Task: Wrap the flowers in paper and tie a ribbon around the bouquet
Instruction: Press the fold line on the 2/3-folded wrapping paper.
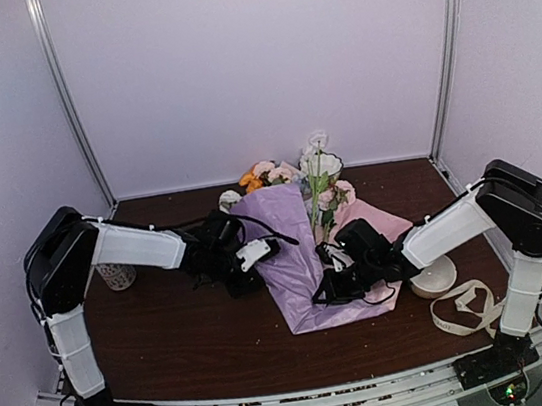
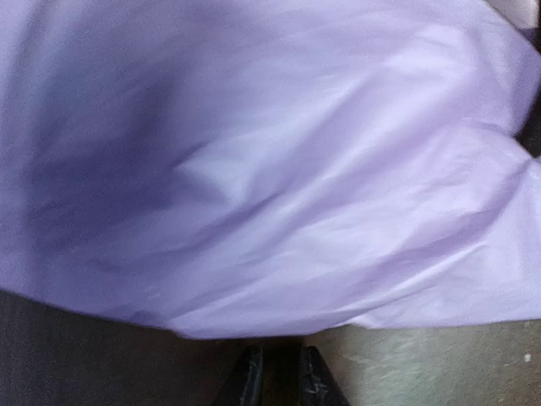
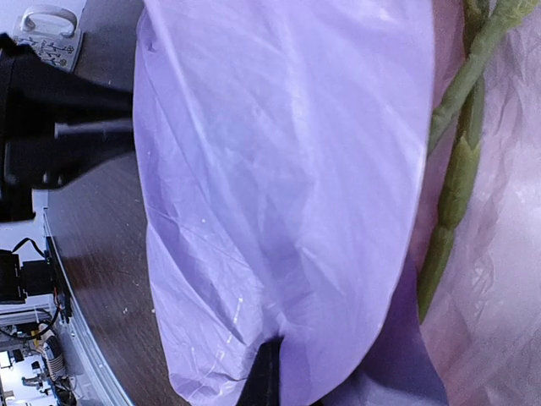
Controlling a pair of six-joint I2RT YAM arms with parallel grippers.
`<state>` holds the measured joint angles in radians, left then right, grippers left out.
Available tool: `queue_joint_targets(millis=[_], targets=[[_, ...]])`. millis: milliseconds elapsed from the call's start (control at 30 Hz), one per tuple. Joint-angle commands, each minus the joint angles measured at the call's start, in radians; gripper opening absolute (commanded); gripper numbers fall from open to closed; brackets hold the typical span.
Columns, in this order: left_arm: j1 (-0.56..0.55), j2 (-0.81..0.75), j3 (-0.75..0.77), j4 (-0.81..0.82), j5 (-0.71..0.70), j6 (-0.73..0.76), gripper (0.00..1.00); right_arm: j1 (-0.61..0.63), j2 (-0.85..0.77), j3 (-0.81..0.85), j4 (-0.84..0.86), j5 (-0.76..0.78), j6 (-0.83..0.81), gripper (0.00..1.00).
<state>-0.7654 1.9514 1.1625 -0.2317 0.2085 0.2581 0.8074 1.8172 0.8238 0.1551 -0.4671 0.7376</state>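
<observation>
The paper [image 1: 294, 260] lies mid-table with its lilac side folded over the flowers [image 1: 317, 171], whose blooms stick out at the far end. A pink flap [image 1: 383, 223] shows on the right. My right gripper [image 1: 337, 274] is shut on the paper's near part; in the right wrist view one dark finger [image 3: 266, 376] pinches the lilac sheet [image 3: 279, 169] next to green stems [image 3: 461, 161]. My left gripper [image 1: 258, 253] sits at the paper's left edge. Its fingertips [image 2: 245, 381] stand slightly apart with nothing between them, just below the paper [image 2: 270, 169]. The ribbon [image 1: 467, 307] lies loose at the near right.
A patterned mug [image 1: 117, 275] stands at the left behind the left arm, and shows also in the right wrist view [image 3: 46, 34]. A round white bowl [image 1: 433, 279] sits by the right forearm. Orange blooms [image 1: 250, 179] lie near the back wall.
</observation>
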Motion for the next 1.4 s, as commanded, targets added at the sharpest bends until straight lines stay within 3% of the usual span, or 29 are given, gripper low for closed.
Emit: queue_joint_targets(millis=[0,133,500,667,800,967,1367], targets=[[0.098,0.010,0.001,0.056,-0.094,-0.122,0.19,0.005,-0.003,-0.039,-0.108,-0.006,-0.023,0.00],[0.132,-0.023,-0.004,0.085,-0.103,-0.136,0.19,0.005,-0.013,-0.032,-0.128,0.002,-0.033,0.00],[0.069,-0.027,0.146,0.122,0.140,-0.083,0.28,0.006,-0.029,-0.017,-0.139,0.002,-0.025,0.00],[0.046,0.051,0.231,-0.013,0.233,-0.007,0.25,0.006,-0.045,-0.025,-0.141,0.007,-0.015,0.00],[0.044,0.057,0.169,-0.032,0.295,0.018,0.23,0.006,-0.058,-0.026,-0.155,0.015,-0.014,0.00],[0.043,0.074,0.126,-0.030,0.206,0.002,0.22,0.006,-0.058,-0.028,-0.158,0.015,-0.011,0.00],[0.078,0.080,0.083,-0.075,-0.161,-0.090,0.18,0.006,-0.069,-0.030,-0.171,0.018,-0.021,0.00]])
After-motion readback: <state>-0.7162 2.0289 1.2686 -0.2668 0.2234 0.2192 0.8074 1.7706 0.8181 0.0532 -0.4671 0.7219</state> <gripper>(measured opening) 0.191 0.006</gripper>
